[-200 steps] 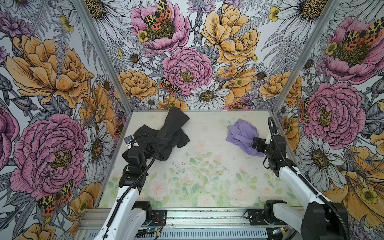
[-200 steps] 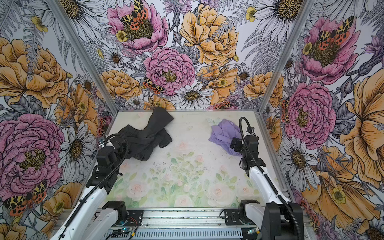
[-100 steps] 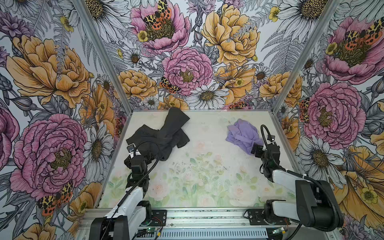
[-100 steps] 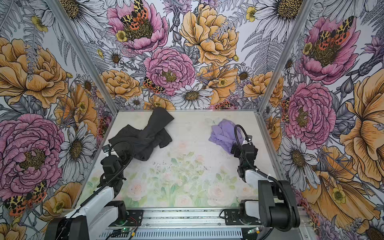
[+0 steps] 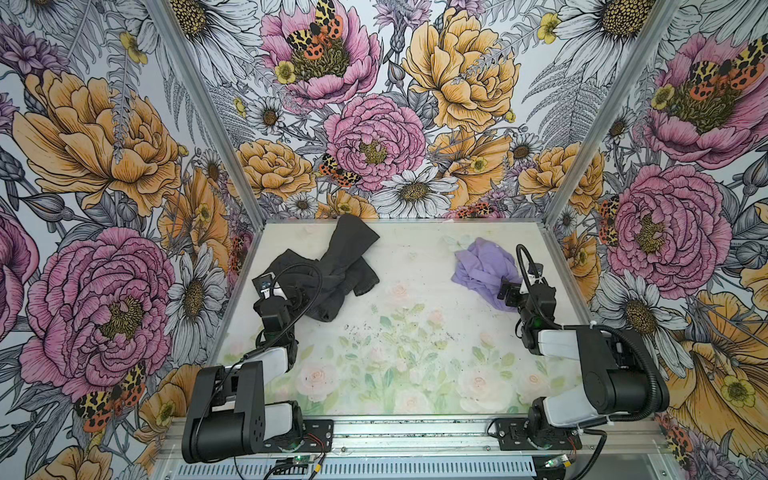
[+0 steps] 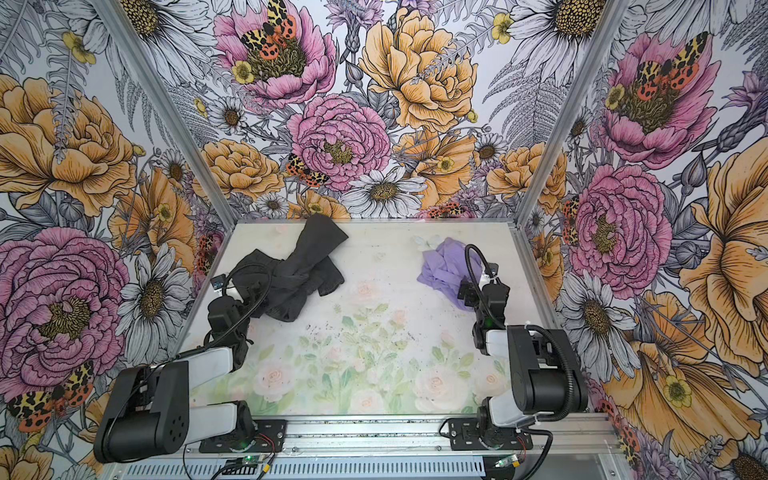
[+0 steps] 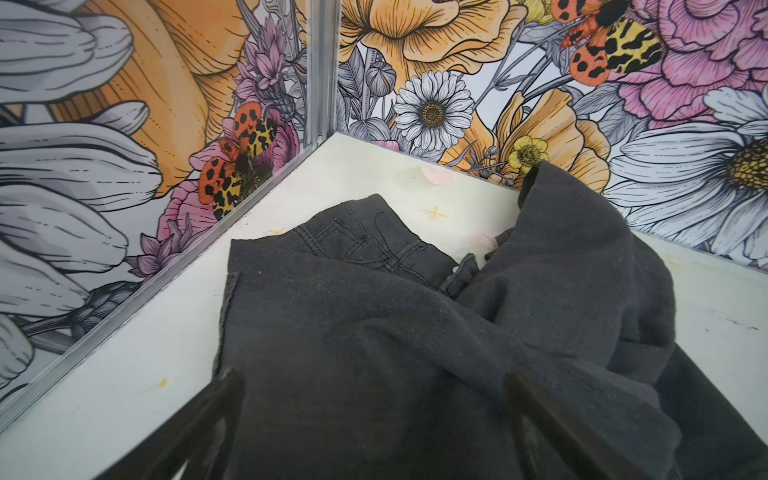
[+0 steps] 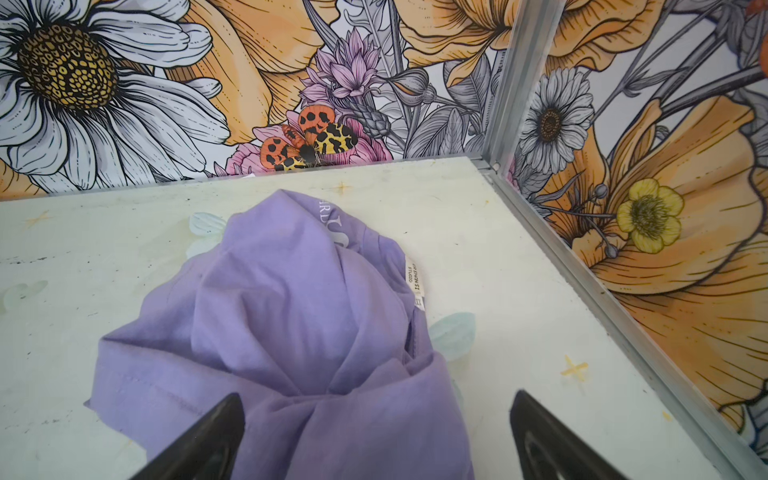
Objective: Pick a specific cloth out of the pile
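Observation:
The cloth [image 5: 482,266], a crumpled lavender T-shirt, lies alone at the back right of the table, and its white neck label shows in the right wrist view [image 8: 291,316]. The pile [image 5: 336,266] of dark charcoal garments lies at the back left, apart from the cloth. My right gripper [image 8: 376,401] stands open, low over the near edge of the cloth, with one finger over the fabric and one over bare table. My left gripper [image 7: 374,386] is open too, and both its fingers [image 7: 226,399] hang over the near part of the pile [image 7: 415,332]. Neither gripper holds anything.
Flowered walls with metal corner posts [image 5: 552,216] close the table on three sides. The back wall sits just behind both heaps. Both arms lie folded low near the front rail [image 5: 407,436]. The table surface [image 5: 407,353] carries a pale floral print with dark specks.
Both arms have folded down and back toward the front rail, bringing the grippers lower over the heaps. The jaws stayed open. Neither the cloth nor the pile has moved.

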Controlling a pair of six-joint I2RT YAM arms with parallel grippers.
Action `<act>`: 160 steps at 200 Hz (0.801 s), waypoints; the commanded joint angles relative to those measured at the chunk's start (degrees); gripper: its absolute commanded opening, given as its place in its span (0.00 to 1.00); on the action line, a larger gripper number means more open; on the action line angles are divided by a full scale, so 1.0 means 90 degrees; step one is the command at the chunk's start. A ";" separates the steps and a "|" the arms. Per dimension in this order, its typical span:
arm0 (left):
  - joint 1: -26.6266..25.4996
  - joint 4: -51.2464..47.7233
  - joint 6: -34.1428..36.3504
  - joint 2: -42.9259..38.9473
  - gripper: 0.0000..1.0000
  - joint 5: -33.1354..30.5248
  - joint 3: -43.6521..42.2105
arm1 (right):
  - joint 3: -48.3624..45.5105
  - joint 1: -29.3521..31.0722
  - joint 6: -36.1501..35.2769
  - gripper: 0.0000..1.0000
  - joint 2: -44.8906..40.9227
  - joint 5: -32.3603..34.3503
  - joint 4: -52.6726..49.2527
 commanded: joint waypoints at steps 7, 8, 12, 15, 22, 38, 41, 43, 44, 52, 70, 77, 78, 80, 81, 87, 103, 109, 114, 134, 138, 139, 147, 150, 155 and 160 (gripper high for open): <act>-0.0030 0.0518 0.0235 0.0418 0.99 0.0441 0.0398 | -0.0113 -0.0021 -0.0183 0.99 0.0101 -0.0279 0.0743; -0.0040 0.0526 0.0245 0.0431 0.99 0.0441 0.0396 | -0.0112 -0.0017 -0.0186 0.99 0.0096 -0.0292 0.0723; -0.0078 0.0598 0.0293 0.0494 0.99 0.0431 0.0396 | -0.0108 -0.0015 -0.0171 0.99 0.0057 -0.0298 0.0632; -0.0105 0.0665 0.0338 0.0536 0.99 0.0431 0.0401 | -0.0110 -0.0013 -0.0169 0.99 0.0035 -0.0305 0.0619; -0.0158 0.0805 0.0425 0.0645 0.99 0.0448 0.0386 | -0.0152 -0.0017 -0.0167 0.99 0.0078 -0.0261 0.0793; -0.0255 0.0795 0.0558 0.0824 0.99 0.0443 0.0497 | -0.0261 -0.0021 -0.0122 1.00 0.0054 -0.0092 0.0956; -0.0292 0.0706 0.0587 0.0825 0.99 0.0429 0.0541 | -0.0294 -0.0019 -0.0115 1.00 0.0072 -0.0059 0.1044; -0.0312 0.0659 0.0611 0.0837 0.99 0.0418 0.0566 | -0.0313 -0.0014 -0.0105 0.99 0.0072 -0.0042 0.1083; -0.0322 0.0645 0.0624 0.0845 0.99 0.0415 0.0573 | -0.0324 -0.0018 -0.0099 1.00 0.0067 -0.0037 0.1093; -0.0400 0.0722 0.0739 0.0939 0.99 0.0470 0.0587 | -0.0376 -0.0011 -0.0083 1.00 0.0040 0.0034 0.1134; -0.0536 0.1742 0.0936 0.1454 0.99 0.0557 0.0338 | -0.0353 -0.0012 -0.0056 0.99 0.0053 0.0073 0.1110; -0.0563 0.1755 0.0960 0.1495 0.99 0.0503 0.0327 | -0.0339 -0.0011 -0.0045 1.00 0.0056 0.0105 0.1092; -0.0565 0.1666 0.0949 0.1477 0.99 0.0491 0.0341 | -0.0337 -0.0012 -0.0039 0.99 0.0059 0.0110 0.1092; -0.0578 0.1527 0.0944 0.1434 0.99 0.0443 0.0377 | -0.0336 -0.0005 -0.0035 0.99 0.0062 0.0120 0.1093; -0.0587 0.1464 0.0946 0.1408 0.99 0.0408 0.0400 | -0.0330 -0.0004 -0.0034 0.99 0.0062 0.0122 0.1093; -0.0618 0.1243 0.0965 0.1354 0.99 0.0294 0.0470 | -0.0327 -0.0012 -0.0043 1.00 0.0055 0.0117 0.1072; -0.0693 0.1450 0.1002 0.1447 0.99 0.0151 0.0438 | -0.0284 -0.0003 -0.0073 1.00 0.0062 0.0060 0.0987; -0.0703 0.1401 0.0992 0.1421 0.99 0.0105 0.0454 | -0.0266 -0.0005 -0.0054 1.00 0.0061 0.0093 0.0950; -0.0694 0.1474 0.0997 0.1442 0.99 0.0111 0.0444 | -0.0243 -0.0011 -0.0043 0.99 0.0072 0.0126 0.0924; -0.0693 0.1521 0.0995 0.1454 0.99 0.0101 0.0425 | -0.0227 -0.0008 -0.0043 1.00 0.0063 0.0148 0.0888; -0.0693 0.1506 0.0996 0.1450 0.99 0.0099 0.0430 | -0.0230 -0.0003 -0.0038 1.00 0.0062 0.0135 0.0888; -0.0693 0.1493 0.0992 0.1445 0.99 0.0099 0.0427 | -0.0229 -0.0003 -0.0036 1.00 0.0057 0.0129 0.0888; -0.0693 0.1471 0.0998 0.1439 0.99 0.0099 0.0439 | -0.0237 -0.0008 -0.0042 1.00 0.0057 0.0128 0.0898; -0.0697 0.1495 0.1001 0.1448 0.99 0.0096 0.0437 | -0.0237 -0.0008 -0.0039 1.00 0.0062 0.0132 0.0898; -0.0698 0.1494 0.0999 0.1450 0.99 0.0107 0.0431 | -0.0226 -0.0008 -0.0034 1.00 0.0062 0.0131 0.0888; -0.0695 0.1467 0.1002 0.1439 0.99 0.0095 0.0438 | -0.0227 -0.0008 -0.0037 1.00 0.0061 0.0132 0.0881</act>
